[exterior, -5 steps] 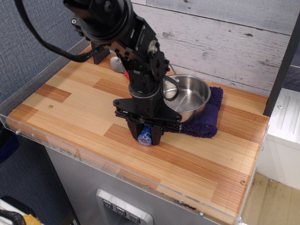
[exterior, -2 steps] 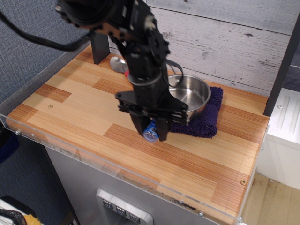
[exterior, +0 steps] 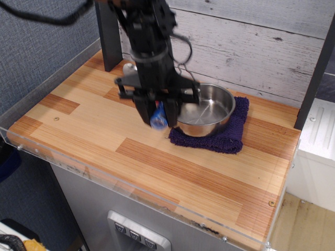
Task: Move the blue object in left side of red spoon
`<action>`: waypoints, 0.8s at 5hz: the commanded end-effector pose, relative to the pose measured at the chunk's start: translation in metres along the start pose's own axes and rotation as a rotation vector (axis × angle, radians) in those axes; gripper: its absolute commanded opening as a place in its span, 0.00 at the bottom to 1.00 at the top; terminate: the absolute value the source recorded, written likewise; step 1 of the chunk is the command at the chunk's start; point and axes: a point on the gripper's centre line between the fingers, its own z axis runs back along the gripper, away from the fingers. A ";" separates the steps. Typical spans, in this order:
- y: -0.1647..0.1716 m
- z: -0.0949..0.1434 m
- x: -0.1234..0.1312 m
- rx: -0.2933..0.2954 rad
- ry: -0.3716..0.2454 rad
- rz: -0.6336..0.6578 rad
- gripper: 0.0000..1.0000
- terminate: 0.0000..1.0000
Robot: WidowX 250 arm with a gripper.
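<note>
My gripper (exterior: 157,118) is shut on the blue object (exterior: 158,119), a small blue cylinder, and holds it in the air above the wooden table (exterior: 78,112), just left of the saucepan. Only the silver bowl of the red spoon (exterior: 129,68) shows at the back of the table, behind my arm; its red handle is hidden by the arm.
A steel saucepan (exterior: 205,109) with a wire handle sits on a dark purple-blue cloth (exterior: 225,136) at the right of my gripper. A dark post (exterior: 108,39) stands at the back left. A clear plastic rim (exterior: 131,196) runs along the table's front edge.
My gripper has lifted the blue object off the table and carried it up and toward the back left, away from the front of the cloth.
</note>
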 end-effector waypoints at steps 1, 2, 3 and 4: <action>0.019 0.015 0.050 0.023 -0.053 0.112 0.00 0.00; 0.029 0.013 0.069 0.045 -0.067 0.171 0.00 0.00; 0.042 0.008 0.084 0.061 -0.074 0.213 0.00 0.00; 0.060 -0.003 0.090 0.080 -0.062 0.256 0.00 0.00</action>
